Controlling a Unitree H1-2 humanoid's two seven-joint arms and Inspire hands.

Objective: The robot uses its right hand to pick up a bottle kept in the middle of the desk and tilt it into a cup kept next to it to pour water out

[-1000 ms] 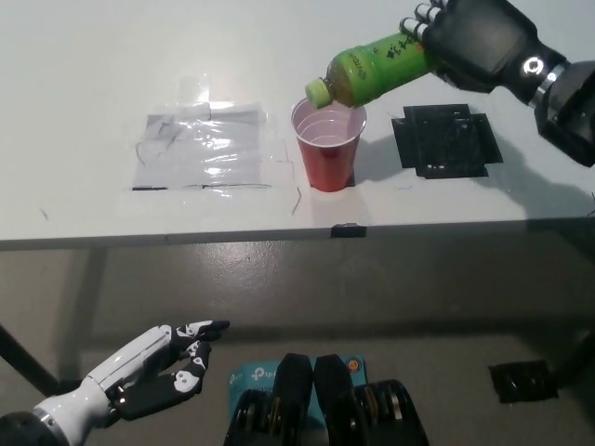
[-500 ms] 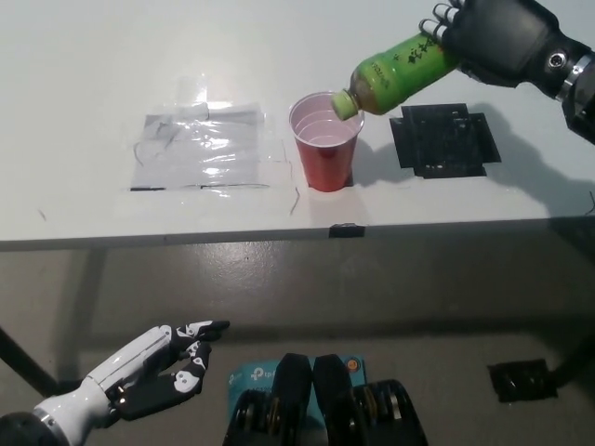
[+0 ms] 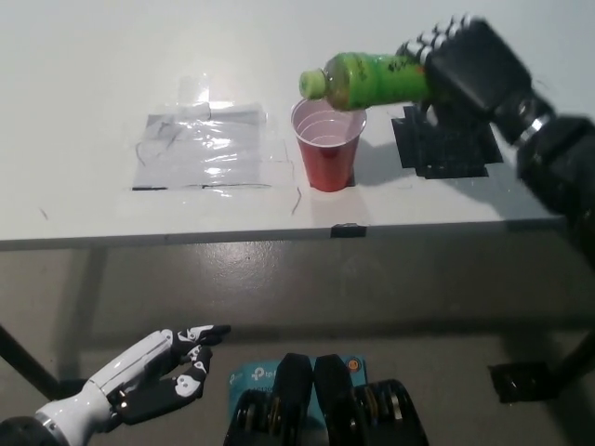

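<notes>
One green bottle (image 3: 372, 79) lay near-horizontal in our black right hand (image 3: 465, 65), fingers clamped on its base, cap over the red cup (image 3: 327, 144) rim; we judged mouth should dip lower, centred, while white left hand (image 3: 153, 386) rested open below desk (image 3: 93, 56).

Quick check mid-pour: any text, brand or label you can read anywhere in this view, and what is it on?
"tp-l": partial white lettering on the teal box on the floor; the rest is hidden.
Bottle in the right hand: dark print on the green label, too blurred to read.
Red cup: no text visible.
</notes>
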